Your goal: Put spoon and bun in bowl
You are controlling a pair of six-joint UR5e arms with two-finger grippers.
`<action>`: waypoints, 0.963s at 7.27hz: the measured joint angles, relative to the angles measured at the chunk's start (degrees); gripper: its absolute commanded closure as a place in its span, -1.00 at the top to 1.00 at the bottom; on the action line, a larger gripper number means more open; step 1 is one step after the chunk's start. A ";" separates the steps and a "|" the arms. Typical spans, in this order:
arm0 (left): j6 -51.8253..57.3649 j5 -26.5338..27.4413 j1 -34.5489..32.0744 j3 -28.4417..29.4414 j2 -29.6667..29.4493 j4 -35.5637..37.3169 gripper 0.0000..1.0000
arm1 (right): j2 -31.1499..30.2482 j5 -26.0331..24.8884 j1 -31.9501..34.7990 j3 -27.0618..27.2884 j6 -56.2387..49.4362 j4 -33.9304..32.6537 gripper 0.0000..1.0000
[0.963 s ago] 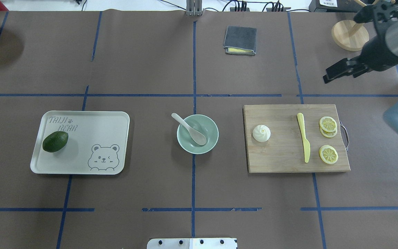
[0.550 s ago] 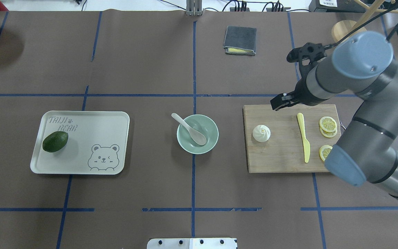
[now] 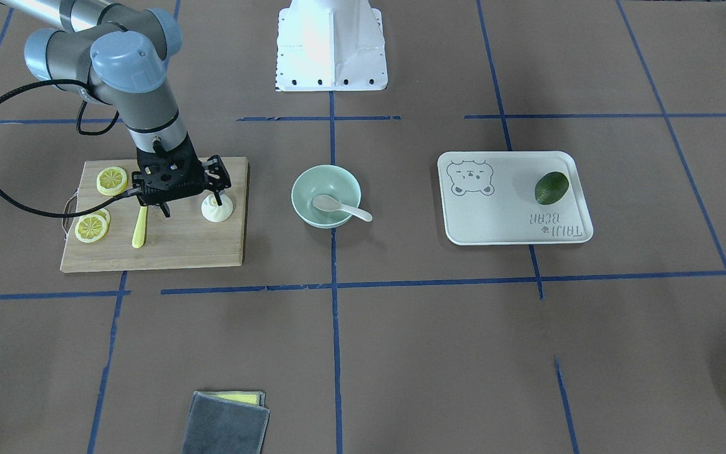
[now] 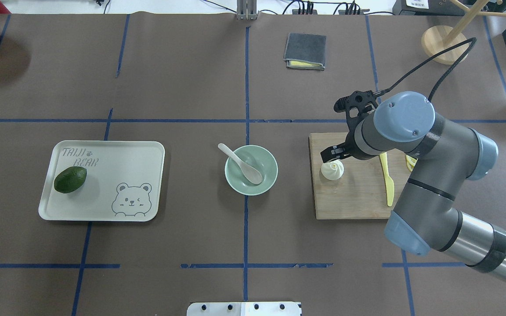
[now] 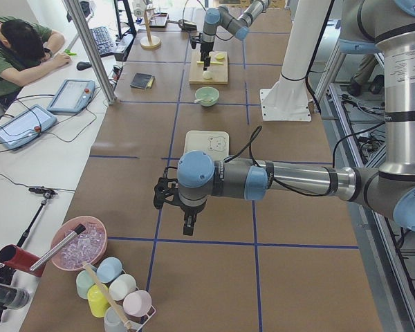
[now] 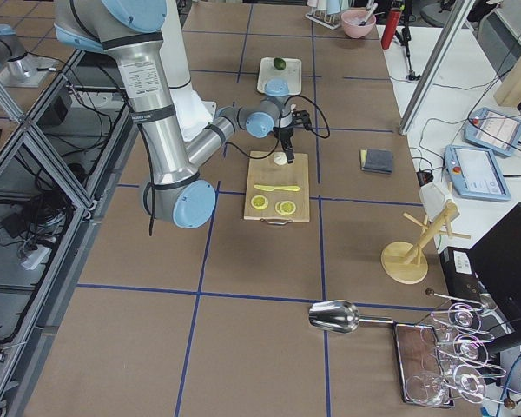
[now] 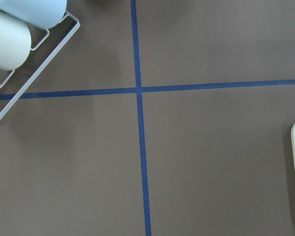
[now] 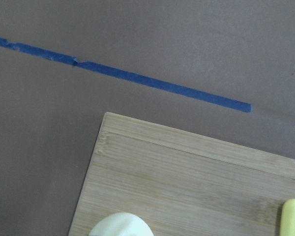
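Observation:
The white pleated bun (image 4: pixel 333 171) sits on the left part of the wooden cutting board (image 4: pixel 354 202). It also shows in the front view (image 3: pixel 217 210) and at the bottom edge of the right wrist view (image 8: pixel 120 227). My right gripper (image 3: pixel 191 203) is open and empty, low over the board, its fingers spread at the bun's side; it also shows in the overhead view (image 4: pixel 331 154). The off-white spoon (image 4: pixel 245 165) lies in the mint-green bowl (image 4: pixel 272 169) with its handle over the rim. My left gripper (image 5: pixel 187 227) hangs far off over the table's left end; I cannot tell whether it is open.
A yellow plastic knife (image 4: pixel 388 184) and lemon slices (image 3: pixel 92 227) lie on the board beside my right arm. A white bear tray (image 4: pixel 117 184) holds a dark green fruit (image 4: pixel 70 179). A grey cloth (image 4: pixel 305 51) and a wooden stand (image 4: pixel 444 44) are at the back.
My right arm has swung in from the far right corner to above the cutting board and come down next to the bun. The spoon, bowl and bun have not moved.

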 measured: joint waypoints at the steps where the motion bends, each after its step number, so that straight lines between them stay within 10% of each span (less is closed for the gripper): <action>1: 0.02 0.00 0.00 -0.22 0.02 -0.01 1.00 | 0.37 -0.74 -1.44 -0.44 0.87 0.48 0.52; 2: 0.02 0.00 0.00 -0.33 0.02 -0.04 1.00 | 0.67 -1.45 -2.76 -0.62 1.91 0.66 -0.50; 3: 0.04 0.00 0.00 -0.38 0.03 -0.04 1.00 | 0.83 -1.82 -3.51 -0.71 2.38 0.66 -0.99; 7: -0.02 0.00 -0.03 -0.79 0.10 0.02 1.00 | 1.18 -2.11 -3.98 -0.87 2.27 0.24 -1.00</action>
